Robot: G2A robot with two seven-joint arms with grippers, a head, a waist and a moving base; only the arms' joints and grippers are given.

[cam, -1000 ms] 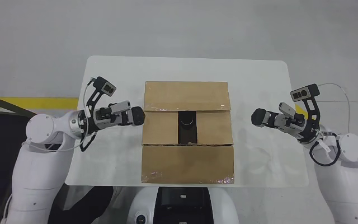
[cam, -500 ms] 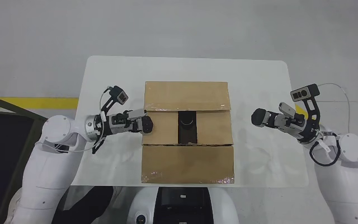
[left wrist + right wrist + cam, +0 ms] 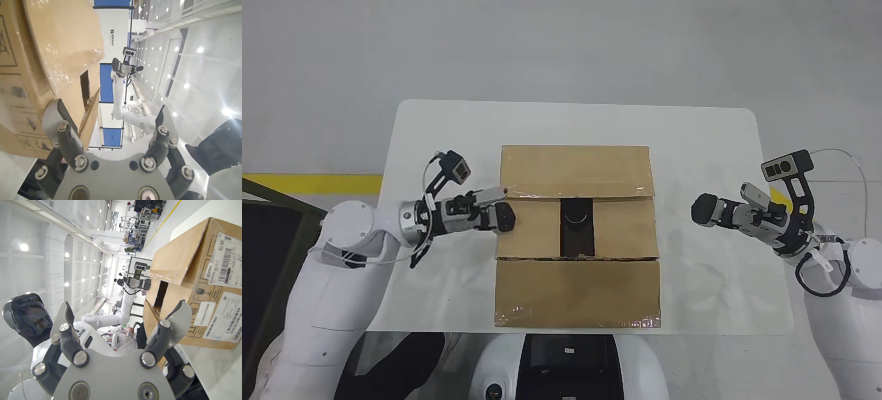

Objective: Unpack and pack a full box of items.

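A brown cardboard box (image 3: 576, 172) stands in the middle of the white table (image 3: 442, 130). Its front and rear flaps are spread out, and the side flaps are folded in over the top. A gap between them shows a dark item (image 3: 577, 228) inside. My left gripper (image 3: 501, 216) is open at the box's left side; in the left wrist view one finger (image 3: 56, 113) lies against the box (image 3: 47, 56) by the taped flap edge. My right gripper (image 3: 703, 210) hangs open over the table, well to the right of the box (image 3: 189, 275), with nothing between its fingers (image 3: 65, 311).
Bare table lies on both sides of the box, with a narrower strip along the far edge (image 3: 572, 120). The box's front flap (image 3: 577, 292) reaches close to the table's near edge. A yellow floor line (image 3: 312, 184) runs past the left side.
My left arm swung in toward the box and its gripper came up against the box's left side, then eased slightly back. The right arm has stayed still.
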